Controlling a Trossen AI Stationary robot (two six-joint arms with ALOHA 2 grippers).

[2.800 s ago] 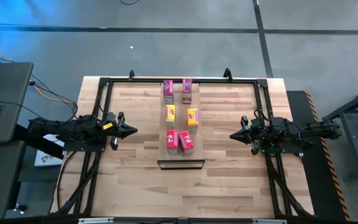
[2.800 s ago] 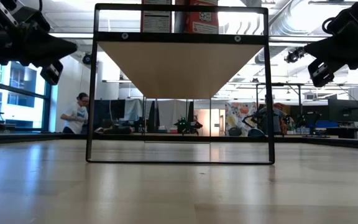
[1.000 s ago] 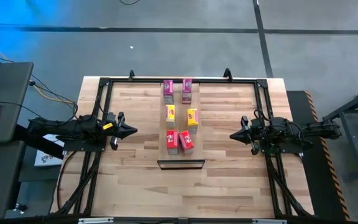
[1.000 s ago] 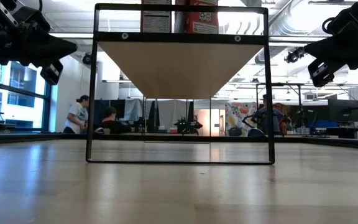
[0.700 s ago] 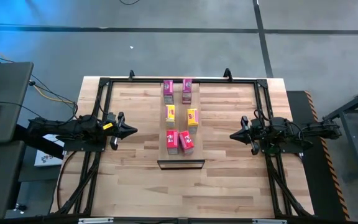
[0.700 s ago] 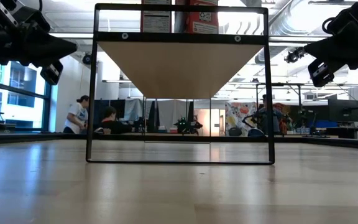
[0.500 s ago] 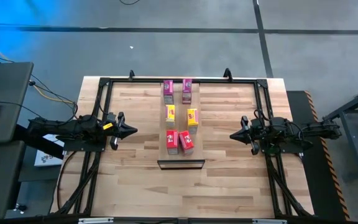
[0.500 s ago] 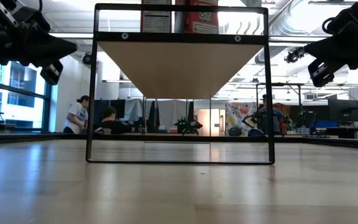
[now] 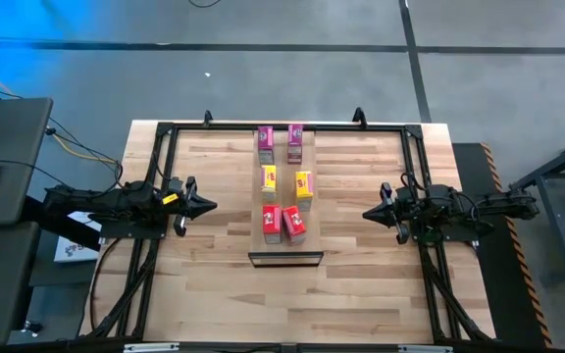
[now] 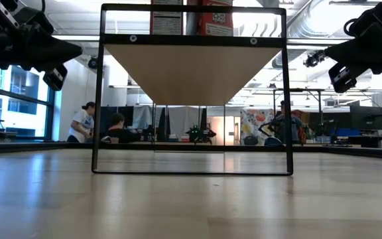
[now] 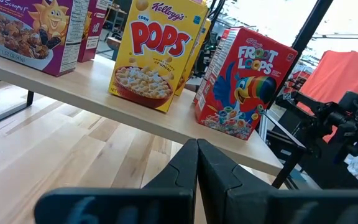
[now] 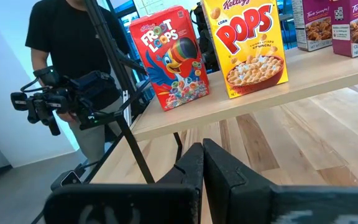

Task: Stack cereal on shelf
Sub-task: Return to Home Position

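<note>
Six cereal boxes [image 9: 303, 184] stand in three pairs along the shelf [image 9: 282, 201]: magenta at the far end, yellow midway, red nearest the dark frame [image 9: 285, 259]. I judge them light, thin cardboard, easily dented or tipped, and best pinched gently across the narrow sides, low down. My left gripper [image 9: 204, 206] hangs well clear of the shelf on one side and my right gripper [image 9: 369, 213] on the other, each with fingers pressed together, holding and touching nothing.

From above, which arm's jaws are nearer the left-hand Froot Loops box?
Left. The left arm points shut jaws toward this Froot Loops box from its side; the right arm sits beyond the second red box.
</note>
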